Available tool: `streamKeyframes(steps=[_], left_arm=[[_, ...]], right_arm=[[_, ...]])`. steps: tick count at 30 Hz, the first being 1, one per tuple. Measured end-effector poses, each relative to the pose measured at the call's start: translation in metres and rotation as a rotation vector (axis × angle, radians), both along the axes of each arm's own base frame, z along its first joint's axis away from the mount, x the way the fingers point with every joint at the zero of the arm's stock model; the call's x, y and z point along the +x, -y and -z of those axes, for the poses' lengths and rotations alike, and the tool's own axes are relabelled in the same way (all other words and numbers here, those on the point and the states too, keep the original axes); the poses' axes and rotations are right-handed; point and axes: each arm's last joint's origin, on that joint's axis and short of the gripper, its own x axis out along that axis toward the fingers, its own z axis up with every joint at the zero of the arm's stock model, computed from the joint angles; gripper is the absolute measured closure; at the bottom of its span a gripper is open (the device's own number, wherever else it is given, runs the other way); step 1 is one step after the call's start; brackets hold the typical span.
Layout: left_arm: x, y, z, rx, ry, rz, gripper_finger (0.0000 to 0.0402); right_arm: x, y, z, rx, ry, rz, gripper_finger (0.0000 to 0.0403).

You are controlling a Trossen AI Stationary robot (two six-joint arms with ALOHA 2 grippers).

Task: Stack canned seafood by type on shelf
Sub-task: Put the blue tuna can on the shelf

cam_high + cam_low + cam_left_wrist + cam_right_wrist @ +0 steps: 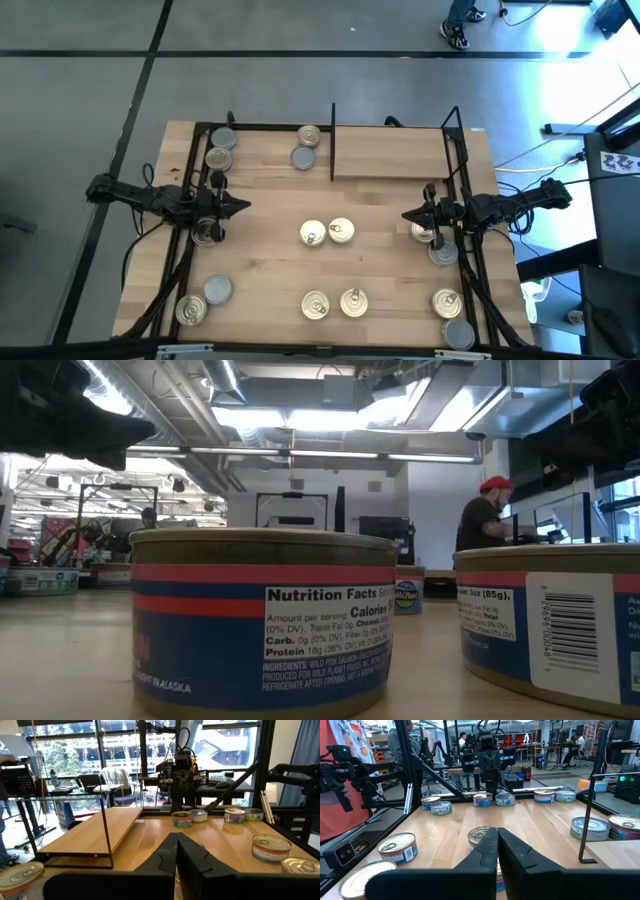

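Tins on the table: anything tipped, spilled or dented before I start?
Nothing stands out. The tins sit flat and upright, scattered in pairs; four lie in the shelf's left bay, the raised plank bare. No spills show.

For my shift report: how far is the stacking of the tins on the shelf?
Nothing looks stacked. The shelf plank right of the divider carries no tins. Both the left gripper and the right gripper are shut and hold nothing. The canned seafood lies scattered singly.

Pretty clearly a robotics lab: exposed ceiling ducts (330,390) are seen overhead, more robot arms (432,747) are mounted on benches behind, and a person (483,515) is seated at monitors.
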Motion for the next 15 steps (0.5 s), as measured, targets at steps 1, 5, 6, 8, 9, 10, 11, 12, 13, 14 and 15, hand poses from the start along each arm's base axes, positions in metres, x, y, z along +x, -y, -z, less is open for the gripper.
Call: streamKeyframes(steps=[1, 5, 6, 8, 9, 10, 11, 12, 13, 14, 15], left_arm=[[0.0, 0.0, 0.0, -0.01, 0.005, 0.001, 0.0398], [0.0, 0.0, -0.003, -0.064, 0.036, 0.005, 0.0398], [0.0, 0.0, -0.005, -0.081, 0.063, 0.006, 0.0398], [-0.001, 0.0, -0.011, -0.132, 0.124, 0.013, 0.0398], [-0.002, 0.0, -0.013, -0.159, 0.153, 0.017, 0.0398], [-0.002, -0.001, -0.015, -0.18, 0.176, 0.02, 0.0398], [-0.003, -0.001, -0.017, -0.195, 0.193, 0.023, 0.0398], [-0.003, -0.001, -0.018, -0.203, 0.206, 0.024, 0.0398], [-0.003, -0.001, -0.019, -0.205, 0.217, 0.024, 0.0398], [-0.003, -0.001, -0.02, -0.205, 0.229, 0.016, 0.0398], [-0.004, -0.002, -0.021, -0.204, 0.238, 0.002, 0.0398]], right_arm=[[0.0, 0.0, 0.0, 0.0, 0.0, 0.0, 0.0388], [0.0, 0.0, -0.001, 0.004, 0.01, 0.002, 0.0388], [0.0, 0.0, -0.001, 0.004, 0.014, 0.002, 0.0388], [0.0, 0.0, -0.003, 0.011, 0.033, 0.003, 0.0388], [0.0, 0.0, -0.004, 0.012, 0.038, 0.002, 0.0388], [0.0, 0.0, -0.004, 0.012, 0.037, 0.002, 0.0388], [0.0, 0.0, -0.003, 0.011, 0.033, 0.003, 0.0388], [0.0, 0.0, -0.004, 0.012, 0.036, 0.003, 0.0388], [0.0, 0.0, -0.005, 0.014, 0.047, 0.007, 0.0388], [0.0, 0.001, -0.006, 0.01, 0.061, 0.029, 0.0388], [0.0, 0.002, -0.007, 0.002, 0.072, 0.06, 0.0388]])
